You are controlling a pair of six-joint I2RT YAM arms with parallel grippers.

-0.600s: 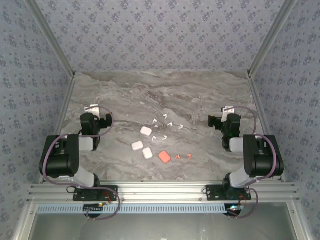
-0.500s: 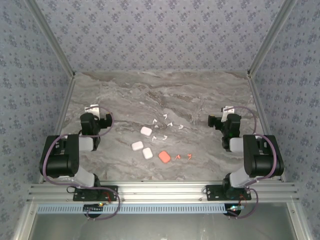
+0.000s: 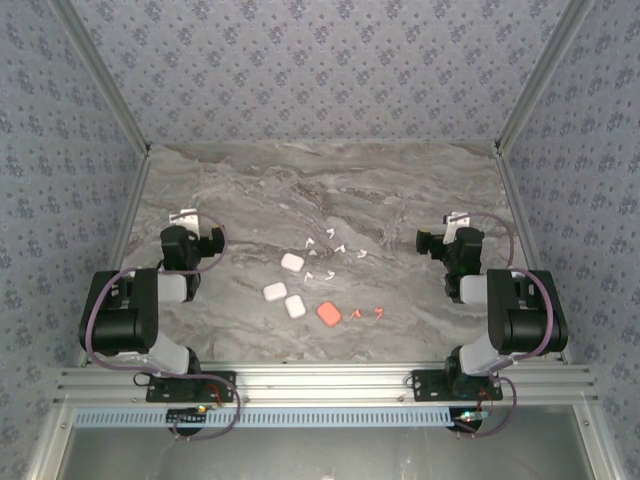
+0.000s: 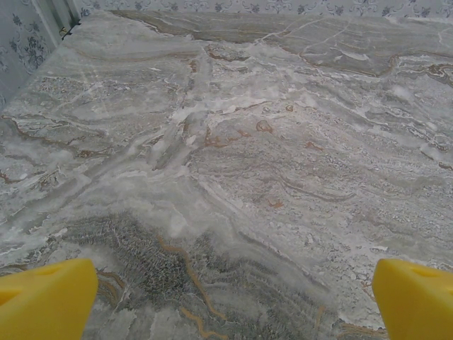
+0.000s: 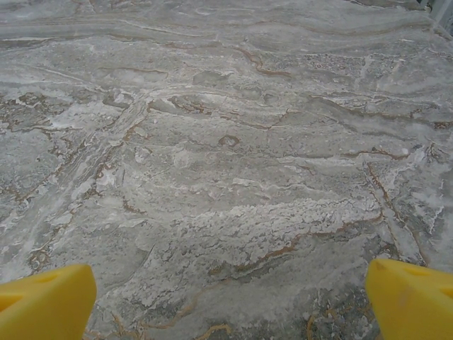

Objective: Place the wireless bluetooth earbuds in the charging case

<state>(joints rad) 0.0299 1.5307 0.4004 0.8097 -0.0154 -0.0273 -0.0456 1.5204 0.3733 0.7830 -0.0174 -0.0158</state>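
Three white charging cases (image 3: pixel 292 262) (image 3: pixel 274 292) (image 3: pixel 295 306) and one orange-red charging case (image 3: pixel 328 313) lie shut near the middle front of the marble table. Several tiny white earbuds (image 3: pixel 328 274) are scattered just behind and to the right of them. Two orange-red earbuds (image 3: pixel 357 314) (image 3: pixel 378 313) lie right of the orange-red case. My left gripper (image 3: pixel 186 220) (image 4: pixel 233 297) rests far to the left, open, with bare marble between its yellow fingertips (image 4: pixel 49 297). On the far right my right gripper (image 3: pixel 455 224) (image 5: pixel 230 301) is open too, nothing between its fingertips (image 5: pixel 410 297).
Patterned walls (image 3: pixel 320 70) with metal posts close in the table (image 3: pixel 400 190) at the back and both sides. An aluminium rail (image 3: pixel 320 382) carrying both arm bases runs along the front edge. Both wrist views look over bare marble toward the back.
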